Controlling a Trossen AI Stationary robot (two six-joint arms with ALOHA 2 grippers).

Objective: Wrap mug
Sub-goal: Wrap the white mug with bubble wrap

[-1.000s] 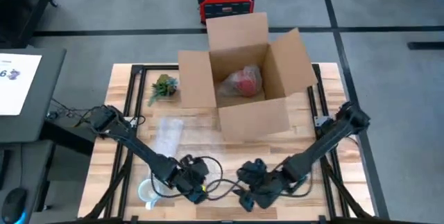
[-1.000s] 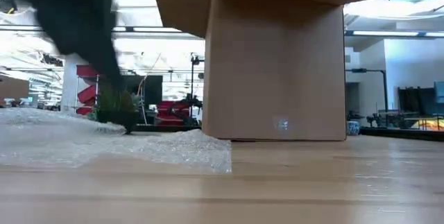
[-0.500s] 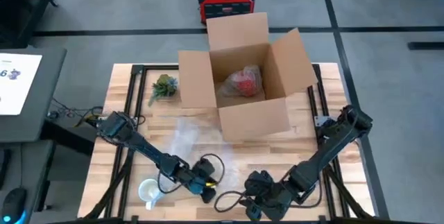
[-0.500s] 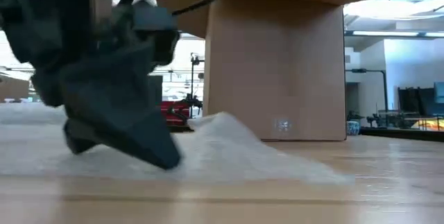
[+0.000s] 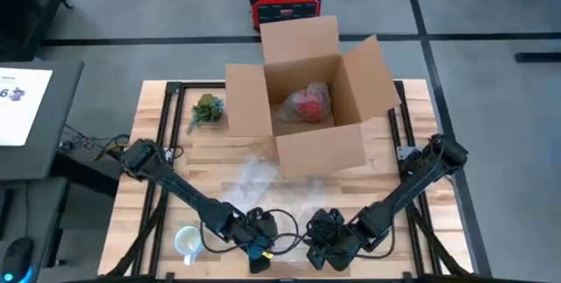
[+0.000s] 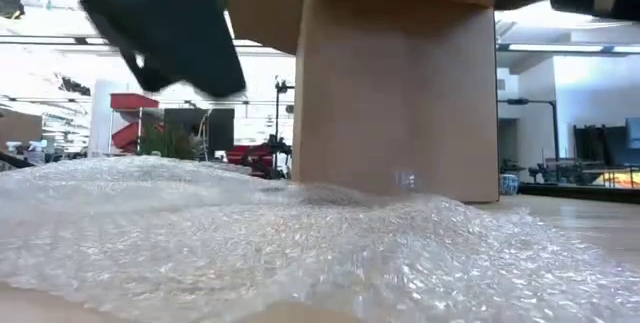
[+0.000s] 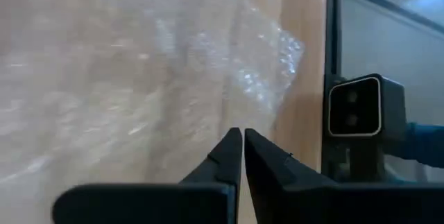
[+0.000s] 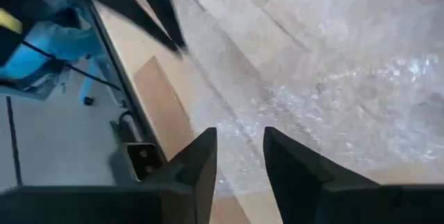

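White ceramic mug (image 5: 186, 243) sits uncovered at the near left edge of the pale wooden table (image 5: 394, 169), beside the left arm. Clear bubble-wrap sheet (image 5: 263, 187) lies spread mid-table, running from the open brown cardboard box (image 5: 307, 99) toward the front edge. Left gripper (image 7: 241, 156) low over the sheet's near edge, fingers pressed together. Right gripper (image 8: 239, 156) just beside it, fingers narrowly parted over the wrap. Small green plant sprig (image 5: 206, 109) left of box.
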